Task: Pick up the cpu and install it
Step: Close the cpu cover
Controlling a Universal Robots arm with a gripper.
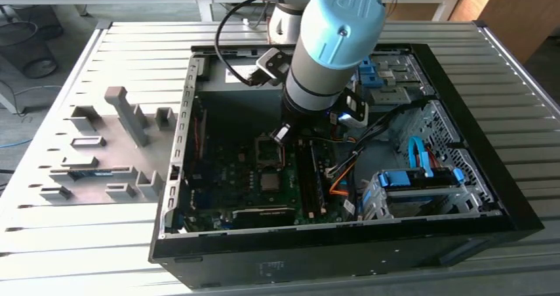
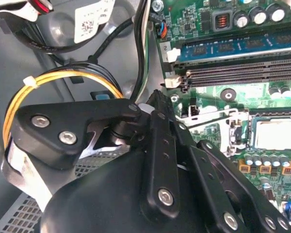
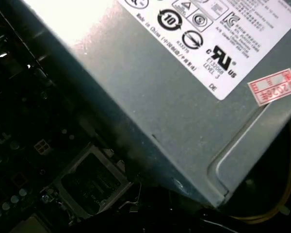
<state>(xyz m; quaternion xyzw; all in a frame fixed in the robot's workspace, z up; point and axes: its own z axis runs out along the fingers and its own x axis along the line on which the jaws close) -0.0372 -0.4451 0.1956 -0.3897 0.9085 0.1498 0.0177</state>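
The cpu [image 2: 276, 133], a small pale silvery square, lies flat in its socket on the green motherboard, with a metal frame [image 2: 218, 124] standing beside it. In the exterior view the cpu [image 1: 271, 181] shows as a small grey square in the middle of the board. My gripper [image 1: 282, 135] hangs inside the open computer case, low over the board and just behind the cpu, apart from it. In the second wrist view the black gripper [image 2: 153, 99] points toward the case floor beside the board. The first wrist view has the dark socket frame [image 3: 92, 182].
The grey power-supply box [image 3: 184, 97] is close to the wrist. Memory slots [image 2: 242, 73] run beside the socket. Yellow cables [image 2: 63, 80] and orange cables [image 1: 341, 178] cross the case. A drive cage [image 1: 411, 184] fills the exterior view's right. A grey fixture [image 1: 105, 145] sits outside the case wall [image 1: 180, 145].
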